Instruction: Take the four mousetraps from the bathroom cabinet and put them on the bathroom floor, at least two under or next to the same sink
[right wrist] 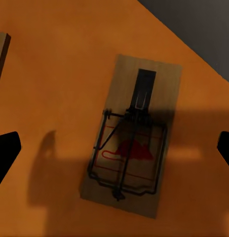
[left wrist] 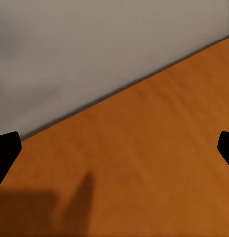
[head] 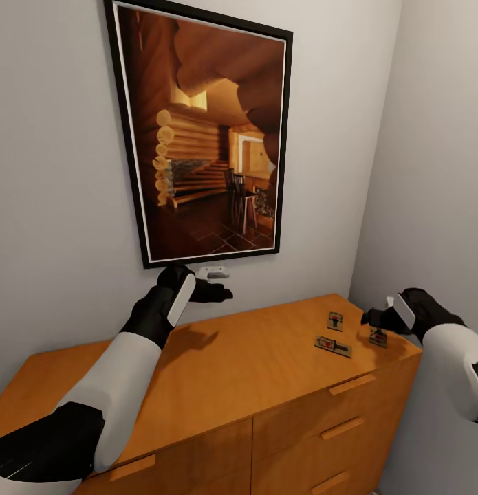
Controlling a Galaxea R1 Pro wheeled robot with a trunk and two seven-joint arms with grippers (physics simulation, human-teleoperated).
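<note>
Three mousetraps lie flat on the right end of the orange-brown cabinet [head: 218,371]: one farther back [head: 335,320], one nearer the front [head: 333,346], and one by the right edge [head: 377,337]. My right gripper [head: 379,311] hovers open just above that right-edge mousetrap [right wrist: 132,136]. In the right wrist view the trap lies between the black fingertips [right wrist: 6,153], with red print and dark wire on its board. A second trap's edge [right wrist: 0,54] shows beside it. My left gripper [head: 214,283] is open over bare cabinet top [left wrist: 144,163] near the wall, holding nothing.
A large framed picture [head: 204,130] hangs on the grey wall behind the cabinet. A side wall [head: 438,172] stands close to the cabinet's right end. Drawer fronts with bar handles [head: 351,384] face me.
</note>
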